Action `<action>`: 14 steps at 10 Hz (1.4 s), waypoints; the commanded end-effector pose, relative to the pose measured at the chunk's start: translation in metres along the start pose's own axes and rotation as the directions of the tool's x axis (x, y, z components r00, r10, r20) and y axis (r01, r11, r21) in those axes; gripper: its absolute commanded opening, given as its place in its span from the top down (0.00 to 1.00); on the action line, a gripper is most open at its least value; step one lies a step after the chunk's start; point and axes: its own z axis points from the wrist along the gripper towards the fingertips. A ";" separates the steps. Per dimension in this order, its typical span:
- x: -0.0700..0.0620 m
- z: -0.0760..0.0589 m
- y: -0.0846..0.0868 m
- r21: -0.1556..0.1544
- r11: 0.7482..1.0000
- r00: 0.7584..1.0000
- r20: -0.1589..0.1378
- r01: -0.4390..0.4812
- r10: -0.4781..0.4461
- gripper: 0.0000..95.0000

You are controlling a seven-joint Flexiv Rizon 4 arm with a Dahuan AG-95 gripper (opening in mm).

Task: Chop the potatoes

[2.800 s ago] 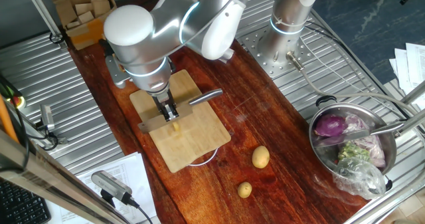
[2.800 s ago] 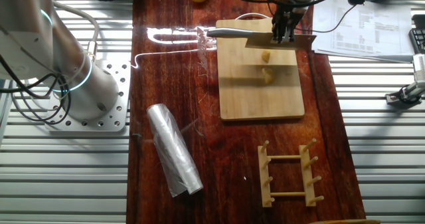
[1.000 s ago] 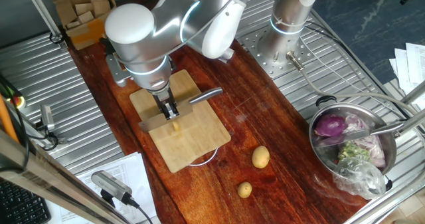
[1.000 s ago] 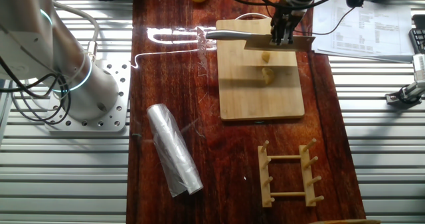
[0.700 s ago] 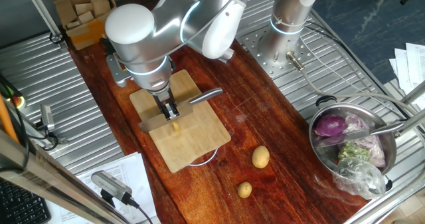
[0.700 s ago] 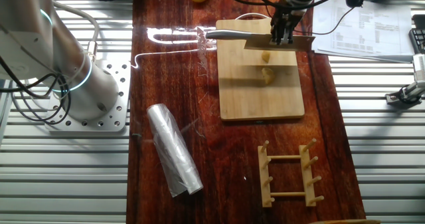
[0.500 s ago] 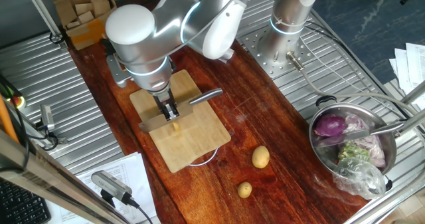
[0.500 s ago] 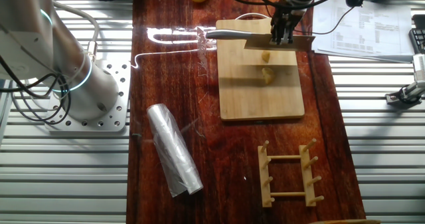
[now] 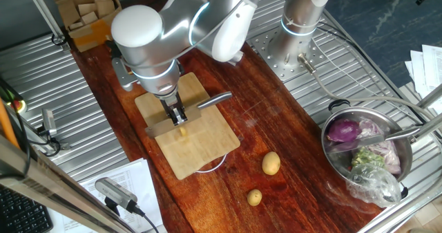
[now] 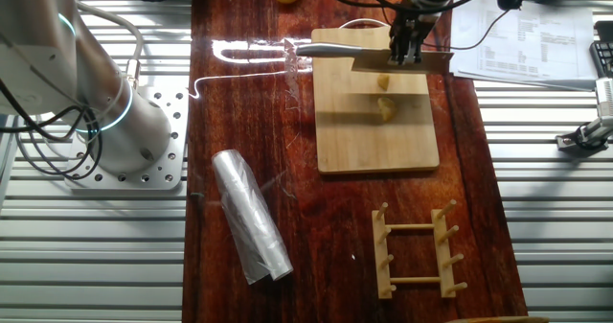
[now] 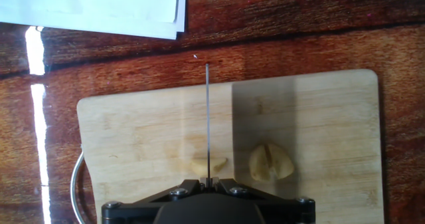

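My gripper [image 9: 178, 115] is shut on the spine of a steel cleaver [image 9: 160, 128], also seen in the other fixed view [image 10: 421, 61]. The blade is held edge-down over the wooden cutting board [image 9: 200, 150]. In the hand view the blade shows edge-on as a thin line [image 11: 208, 117]. It sits over one small pale-yellow potato chunk [image 11: 207, 165], and a larger split chunk [image 11: 271, 162] lies just to its right. Both chunks show in the other fixed view [image 10: 383, 80] [image 10: 386, 107]. The gripper [image 11: 209, 180] sits at the bottom edge of the hand view.
Two whole potatoes [image 9: 271, 163] [image 9: 255, 197] lie on the dark wood table past the board. A steel pot [image 9: 366, 150] of vegetables stands at the right. A plastic roll [image 10: 251, 216] and a wooden rack [image 10: 417, 251] lie near the board. Papers [image 11: 93, 8] lie beyond it.
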 end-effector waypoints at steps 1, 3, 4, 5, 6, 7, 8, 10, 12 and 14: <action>-0.001 0.000 0.000 -0.001 1.000 1.000 0.001 0.000 0.000 1.00; -0.001 0.002 0.000 -0.003 1.000 1.000 0.002 -0.001 0.001 1.00; -0.001 0.003 0.000 -0.003 1.000 1.000 0.002 -0.001 0.001 1.00; -0.001 0.004 0.000 -0.005 1.000 1.000 0.003 -0.002 0.002 1.00; -0.002 0.007 -0.001 -0.009 1.000 1.000 0.006 -0.004 0.004 1.00; -0.003 0.009 -0.001 -0.010 1.000 1.000 0.007 -0.004 0.004 1.00; -0.004 0.014 -0.001 -0.009 1.000 1.000 0.010 -0.005 0.005 1.00; -0.005 0.021 0.000 -0.009 1.000 1.000 0.013 -0.009 0.009 1.00; -0.005 0.021 0.001 -0.002 1.000 1.000 0.013 -0.006 0.006 1.00; -0.005 0.018 -0.002 -0.001 1.000 1.000 0.011 0.004 -0.004 1.00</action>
